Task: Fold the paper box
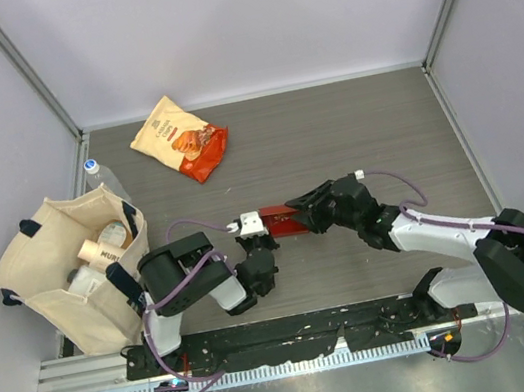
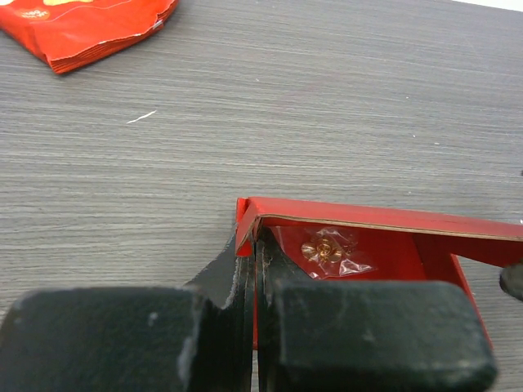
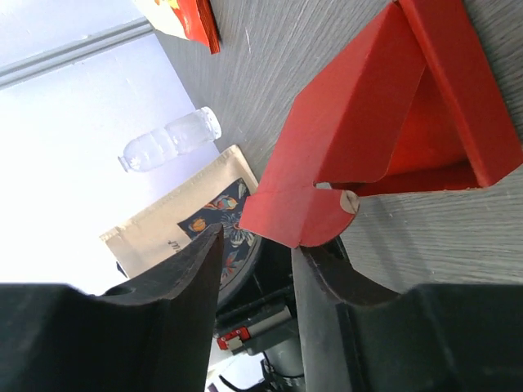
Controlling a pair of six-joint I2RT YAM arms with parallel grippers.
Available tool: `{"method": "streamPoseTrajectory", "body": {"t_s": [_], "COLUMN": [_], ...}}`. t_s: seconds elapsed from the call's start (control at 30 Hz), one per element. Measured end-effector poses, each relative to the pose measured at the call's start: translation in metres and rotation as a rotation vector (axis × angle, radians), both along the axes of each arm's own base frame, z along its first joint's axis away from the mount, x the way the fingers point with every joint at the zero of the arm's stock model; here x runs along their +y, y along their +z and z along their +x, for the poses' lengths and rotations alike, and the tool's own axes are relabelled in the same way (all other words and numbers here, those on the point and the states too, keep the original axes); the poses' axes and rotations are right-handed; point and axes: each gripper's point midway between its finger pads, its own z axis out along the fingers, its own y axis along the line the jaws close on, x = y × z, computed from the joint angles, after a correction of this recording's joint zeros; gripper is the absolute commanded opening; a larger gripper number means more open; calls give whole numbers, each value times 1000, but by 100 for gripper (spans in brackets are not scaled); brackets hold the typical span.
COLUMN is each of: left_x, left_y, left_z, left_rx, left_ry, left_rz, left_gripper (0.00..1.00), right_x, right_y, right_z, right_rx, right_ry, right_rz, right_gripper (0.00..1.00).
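The paper box (image 1: pixel 282 220) is a small red cardboard piece with raised walls, lying on the table between the two arms. My left gripper (image 1: pixel 252 234) is at its left end. In the left wrist view that gripper (image 2: pixel 252 249) is shut on one thin wall of the box (image 2: pixel 384 233). A small clear packet (image 2: pixel 331 251) lies inside the box. My right gripper (image 1: pixel 301 211) is at the box's right end. In the right wrist view its jaws (image 3: pixel 257 243) stand apart, and a rounded flap of the box (image 3: pixel 298 214) hangs just past the fingertips.
An orange-and-cream snack bag (image 1: pixel 181 139) lies at the back of the table. A cream tote bag (image 1: pixel 73 275) with items inside stands at the left, and a clear bottle (image 1: pixel 102 179) stands behind it. White walls enclose the table on three sides.
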Motion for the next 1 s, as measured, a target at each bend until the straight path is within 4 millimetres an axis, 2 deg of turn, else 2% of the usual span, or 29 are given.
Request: {"method": "streamPoseTrajectory", "body": {"t_s": [0.07, 0.17, 0.2, 0.3, 0.33, 0.43, 0.53, 0.67, 0.8, 0.9, 1.0], "left_x": [-1, -3, -3, -4, -3, -7, -13, -17, -28, -34, -43], "left_y": [0, 0, 0, -1, -3, -9, -5, 7, 36, 53, 71], "left_z": [0, -1, -1, -3, -5, -15, -26, -47, -77, -98, -105], "left_rx": [-1, -1, 0, 14, 29, 87, 137, 213, 267, 319, 374], "left_ry": [1, -3, -5, -18, -30, -98, -170, -295, -495, -621, -695], "left_rz": [3, 2, -2, -12, -5, 7, -21, -56, -95, -88, -97], "left_gripper": [0, 4, 6, 27, 39, 53, 60, 58, 54, 49, 40], "right_x": [2, 2, 2, 3, 3, 2, 1, -4, -8, -10, -9], "right_y": [-1, -1, -1, -2, -4, -17, -28, -35, -43, -50, -52], "right_z": [3, 7, 8, 11, 12, 10, 5, 1, -2, -3, -4], "right_rx": [17, 28, 30, 30, 33, 49, 64, 63, 56, 50, 35], "right_ry": [-21, -57, -68, -91, -97, -109, -112, -117, -120, -110, -92], "right_rz": [22, 41, 45, 70, 75, 75, 67, 60, 50, 24, 1], "right_gripper": [23, 12, 11, 10, 9, 8, 8, 9, 14, 19, 23]}}
